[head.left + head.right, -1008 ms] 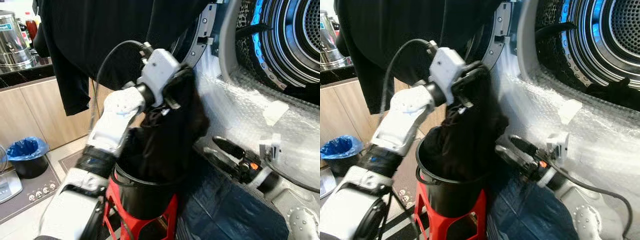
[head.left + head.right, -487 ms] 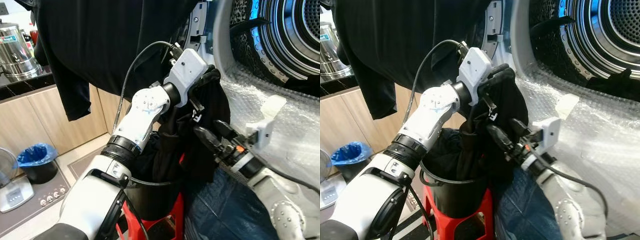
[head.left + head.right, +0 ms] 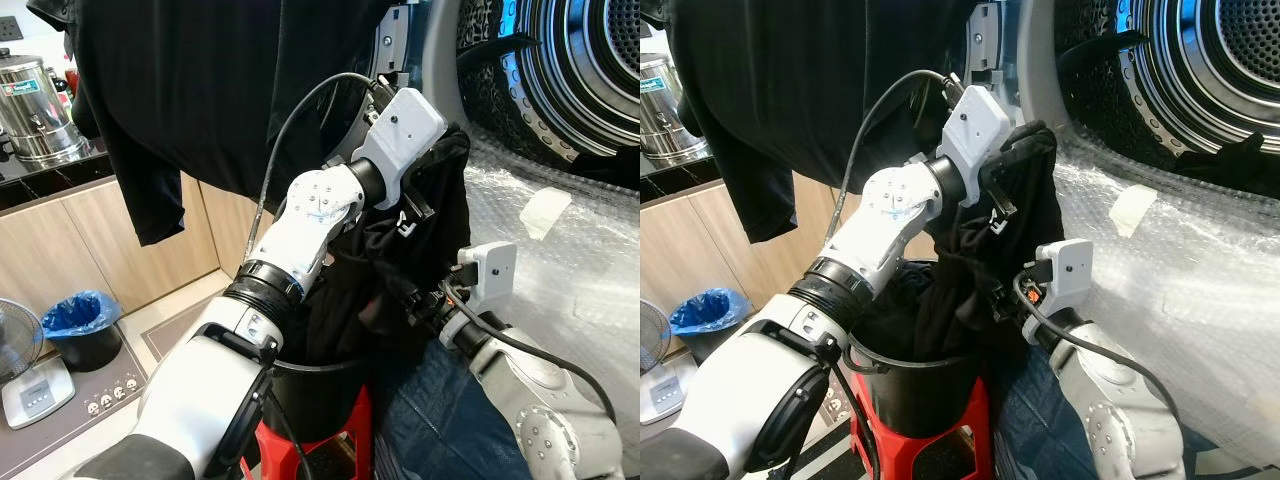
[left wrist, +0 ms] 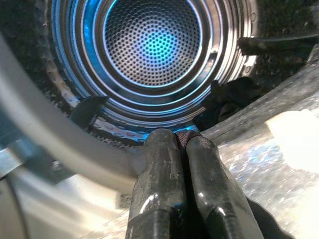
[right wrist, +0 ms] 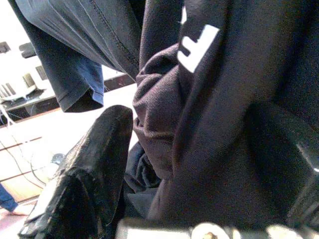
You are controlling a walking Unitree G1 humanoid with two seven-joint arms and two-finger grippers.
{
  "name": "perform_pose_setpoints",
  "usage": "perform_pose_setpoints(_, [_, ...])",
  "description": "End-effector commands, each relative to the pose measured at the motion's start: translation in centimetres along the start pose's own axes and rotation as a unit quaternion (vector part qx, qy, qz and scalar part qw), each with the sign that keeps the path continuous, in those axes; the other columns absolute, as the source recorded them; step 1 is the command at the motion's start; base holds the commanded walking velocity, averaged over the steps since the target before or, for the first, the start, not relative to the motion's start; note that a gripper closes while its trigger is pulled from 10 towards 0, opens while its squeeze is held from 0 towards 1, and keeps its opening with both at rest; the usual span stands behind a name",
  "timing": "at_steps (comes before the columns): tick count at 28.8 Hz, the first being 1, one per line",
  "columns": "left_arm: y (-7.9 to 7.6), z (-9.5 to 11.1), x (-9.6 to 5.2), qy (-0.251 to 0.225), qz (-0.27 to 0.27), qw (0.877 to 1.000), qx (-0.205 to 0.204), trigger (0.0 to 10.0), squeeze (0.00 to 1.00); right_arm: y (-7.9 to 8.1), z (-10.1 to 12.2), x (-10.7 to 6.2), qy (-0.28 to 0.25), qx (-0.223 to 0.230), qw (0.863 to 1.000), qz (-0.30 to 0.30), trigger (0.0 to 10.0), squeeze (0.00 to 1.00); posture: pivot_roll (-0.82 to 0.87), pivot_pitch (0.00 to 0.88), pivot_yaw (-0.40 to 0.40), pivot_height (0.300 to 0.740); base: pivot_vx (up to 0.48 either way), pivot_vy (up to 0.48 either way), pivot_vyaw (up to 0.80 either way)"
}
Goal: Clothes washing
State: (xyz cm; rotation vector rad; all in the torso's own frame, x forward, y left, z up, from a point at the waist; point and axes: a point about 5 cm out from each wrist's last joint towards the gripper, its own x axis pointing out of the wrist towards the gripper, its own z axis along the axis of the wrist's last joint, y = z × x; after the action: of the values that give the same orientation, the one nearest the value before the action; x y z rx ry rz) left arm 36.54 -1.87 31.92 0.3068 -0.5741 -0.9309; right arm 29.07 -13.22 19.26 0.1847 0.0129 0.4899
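Garment: a black garment (image 3: 400, 270) hangs in a long drape, its top bunched at the left gripper, its lower folds trailing down into the black bucket (image 3: 915, 385). It is lifted near the washer's open mouth but not yet inside.

Left gripper: the left gripper (image 4: 182, 144) has its two black fingers pressed together with cloth pinched between them; the left wrist view looks along them straight into the drum (image 4: 152, 42), lit blue.

Right gripper: the right gripper (image 5: 189, 149) is spread wide around the hanging cloth, one finger (image 5: 94, 164) on each side of a fold bearing a white mark; it is not clamped on it.

Bucket: sits on a red stool (image 3: 970, 430), just below and beside the washer (image 3: 560, 90); more dark clothes lie inside it.

Surroundings: bubble wrap (image 3: 560, 230) covers the washer's front below the opening; a dark shirt (image 3: 180, 90) hangs above at the left; blue denim (image 3: 430, 420) lies under the right arm.

Step, as judged: carrying the garment from bucket to drum.

Risks, as judged: the thin pinch may slip under the drape's weight; the trailing tail may drag other clothes out or tip the bucket off the stool; cloth may snag on the door rim or the bubble wrap.
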Motion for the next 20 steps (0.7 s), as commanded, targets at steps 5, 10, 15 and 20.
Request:
perform_pose_setpoints(5, [0.0, 2.2, 1.1, -0.044, -0.007, 0.999, 0.017, 10.0, 0.00, 0.1, 0.4, 1.1, 0.000, 0.013, 0.999, -0.035, 10.0, 0.00, -0.11, 0.000, 0.072, 0.740, 0.000, 0.000, 0.00])
perform_pose_setpoints(10, [-0.6, 2.7, 1.7, -0.054, -0.013, 0.998, 0.013, 10.0, 0.00, -0.1, 0.6, 2.1, 0.009, 0.018, 0.997, -0.075, 10.0, 0.00, -0.11, 0.000, 0.076, 0.740, 0.000, 0.000, 0.00])
perform_pose_setpoints(15, [-1.0, 2.9, 1.9, -0.060, -0.018, 0.998, 0.010, 10.0, 0.00, -0.6, 0.7, 2.8, 0.020, 0.016, 0.991, -0.135, 4.6, 0.00, -0.11, 0.000, 0.076, 0.740, 0.000, 0.000, 0.00])
perform_pose_setpoints(20, [-1.3, 3.0, 2.1, -0.066, -0.020, 0.998, 0.008, 10.0, 0.00, -0.6, 0.9, 3.1, 0.012, 0.023, 0.990, -0.139, 0.0, 0.00, -0.11, 0.000, 0.073, 0.740, 0.000, 0.000, 0.00])
